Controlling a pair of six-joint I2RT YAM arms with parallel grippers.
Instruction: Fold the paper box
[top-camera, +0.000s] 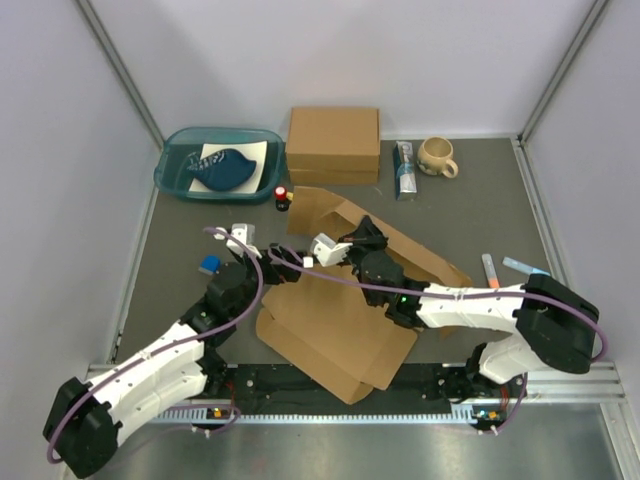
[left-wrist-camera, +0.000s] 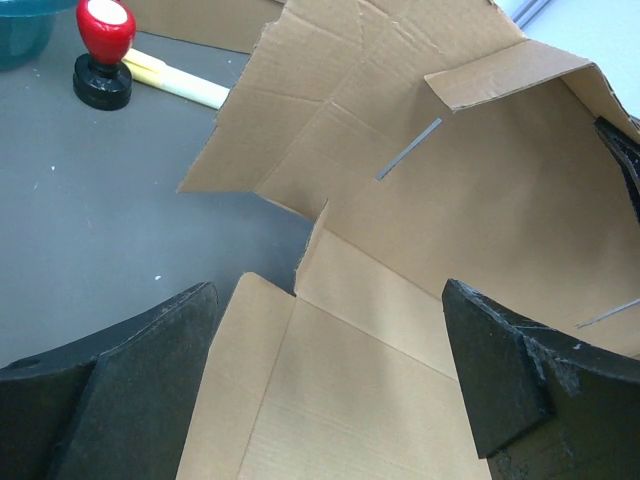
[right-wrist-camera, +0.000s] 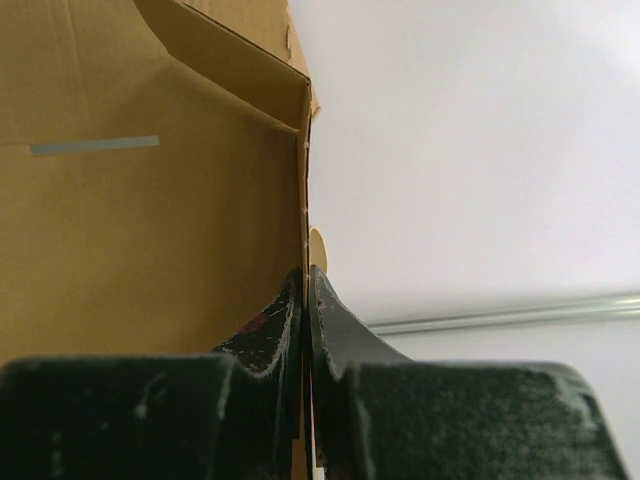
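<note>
We find the paper box (top-camera: 335, 320) half-raised just on the robot's side of the closed cardboard box (top-camera: 333, 143). The right gripper (right-wrist-camera: 306, 290) pinches its upright panel's edge, fingers fully closed. The left gripper (left-wrist-camera: 328, 300) gapes wide, empty, above a flat flap. That thin pinch may slip and drop the panel. No legible writing.

Paper box (top-camera: 330, 330) before, perhaps touching, carton (top-camera: 333, 140)
</note>
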